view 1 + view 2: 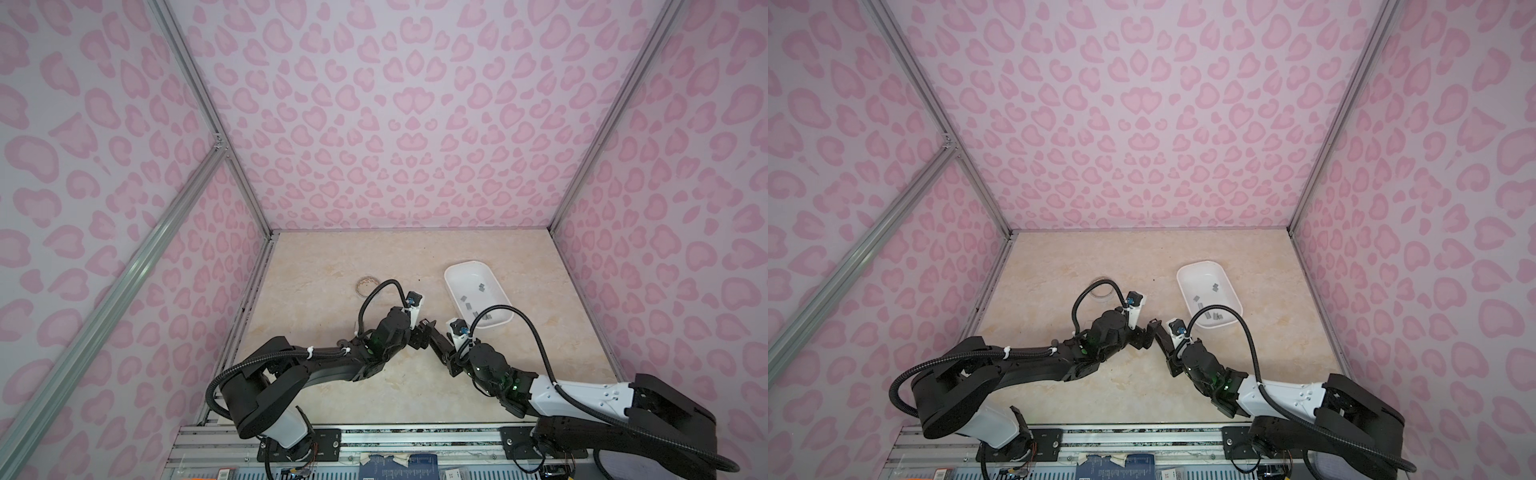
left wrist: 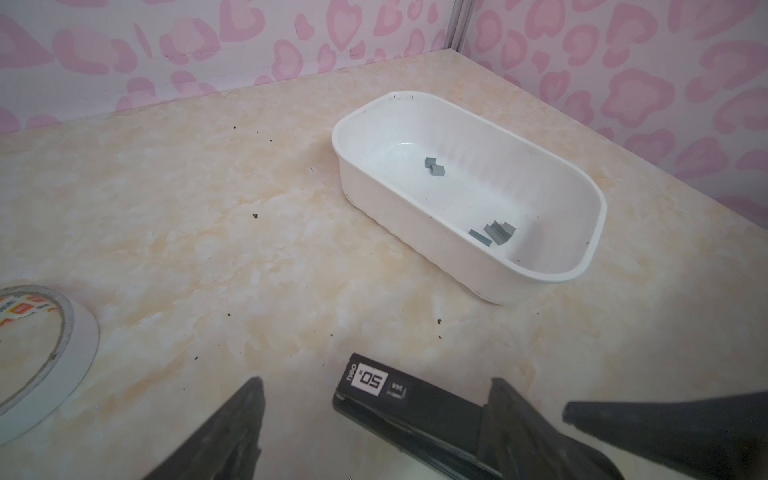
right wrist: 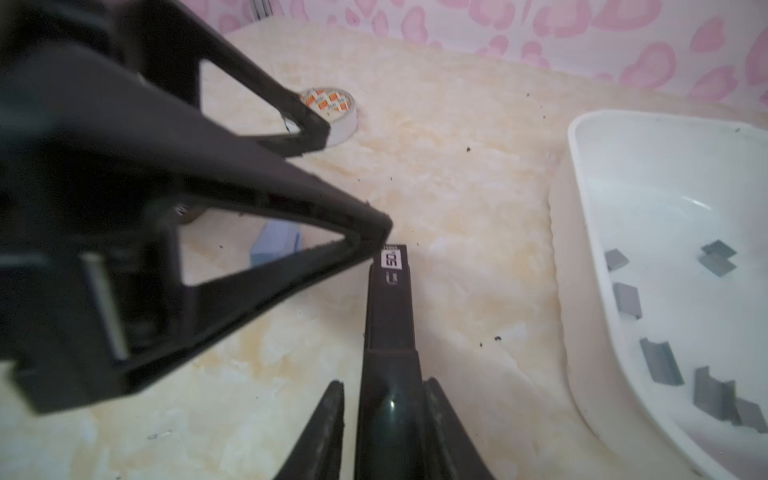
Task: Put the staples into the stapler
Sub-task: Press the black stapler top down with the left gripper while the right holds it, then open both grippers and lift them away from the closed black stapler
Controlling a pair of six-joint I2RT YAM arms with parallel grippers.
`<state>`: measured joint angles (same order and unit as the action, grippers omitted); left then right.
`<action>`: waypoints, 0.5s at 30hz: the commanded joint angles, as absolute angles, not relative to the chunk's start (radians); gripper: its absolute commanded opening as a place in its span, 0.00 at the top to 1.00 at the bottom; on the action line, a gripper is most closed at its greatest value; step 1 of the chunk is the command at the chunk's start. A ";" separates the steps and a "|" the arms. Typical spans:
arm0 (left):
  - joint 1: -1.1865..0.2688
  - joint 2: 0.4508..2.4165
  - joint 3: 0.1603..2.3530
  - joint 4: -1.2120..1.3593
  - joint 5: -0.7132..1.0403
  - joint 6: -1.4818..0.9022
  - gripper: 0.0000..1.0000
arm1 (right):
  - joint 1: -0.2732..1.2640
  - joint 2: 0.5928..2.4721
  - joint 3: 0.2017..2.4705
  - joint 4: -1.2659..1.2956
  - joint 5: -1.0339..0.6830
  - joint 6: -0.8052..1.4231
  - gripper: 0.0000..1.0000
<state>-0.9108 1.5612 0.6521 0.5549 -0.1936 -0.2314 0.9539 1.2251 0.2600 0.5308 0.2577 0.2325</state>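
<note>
The table (image 1: 332, 257) is a beige, marble-patterned slab, dotted with small dark specks (image 2: 254, 216). It fills the lower middle of both top views. Three walls (image 1: 395, 124) with a pink heart-and-blotch print rise around it. They are joined by two aluminium corner posts (image 1: 208, 104), and one diagonal bar (image 1: 124, 266) crosses the left wall. A metal rail (image 1: 415, 436) runs along the bottom edge and carries two arms.

There is one stapler (image 3: 388, 332), black with a white label near its tip. It lies at lower centre, where the two claws meet. The right claw (image 3: 384, 383) stands around its rear. One finger is against it and a thin gap shows at the other, so I cannot tell whether it clamps. The left claw (image 3: 351, 183) is spread wide, with one fingertip (image 3: 376, 228) just at the stapler's tip and the stapler's front end showing between the fingers.

There is one white oblong tray (image 1: 457, 266), right of centre and just above the right claw in both top views. The staples (image 3: 627, 299) lie loose inside it as short grey strips. I count at least seven. Two lie close together at the far end, two are single, and the rest overlap at the near end, so that count is unsure.

One white roll of tape (image 1: 368, 286) lies flat left of the tray, well apart from it.
</note>
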 commanded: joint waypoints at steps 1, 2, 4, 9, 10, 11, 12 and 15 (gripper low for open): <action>-0.910 1.578 0.663 0.567 -0.181 -0.247 0.15 | 0.948 1.312 0.252 0.582 0.238 0.269 0.71; -0.910 1.579 0.662 0.568 -0.180 -0.247 0.15 | 0.947 1.340 0.241 0.622 0.245 0.276 0.72; -0.908 1.583 0.662 0.570 -0.175 -0.251 0.15 | 0.935 1.397 0.225 0.680 0.239 0.291 0.74; -0.901 1.575 0.661 0.563 -0.175 -0.254 0.15 | 0.936 1.423 0.237 0.696 0.225 0.299 0.75; -0.897 1.570 0.660 0.563 -0.172 -0.257 0.15 | 0.935 1.410 0.244 0.681 0.225 0.301 0.74; -0.893 1.562 0.657 0.562 -0.168 -0.260 0.16 | 0.935 1.397 0.249 0.670 0.227 0.300 0.73; -0.890 1.554 0.653 0.564 -0.166 -0.262 0.15 | 0.934 1.384 0.254 0.655 0.231 0.296 0.73; -0.881 1.529 0.649 0.556 -0.162 -0.266 0.15 | 0.935 1.348 0.271 0.608 0.255 0.300 0.65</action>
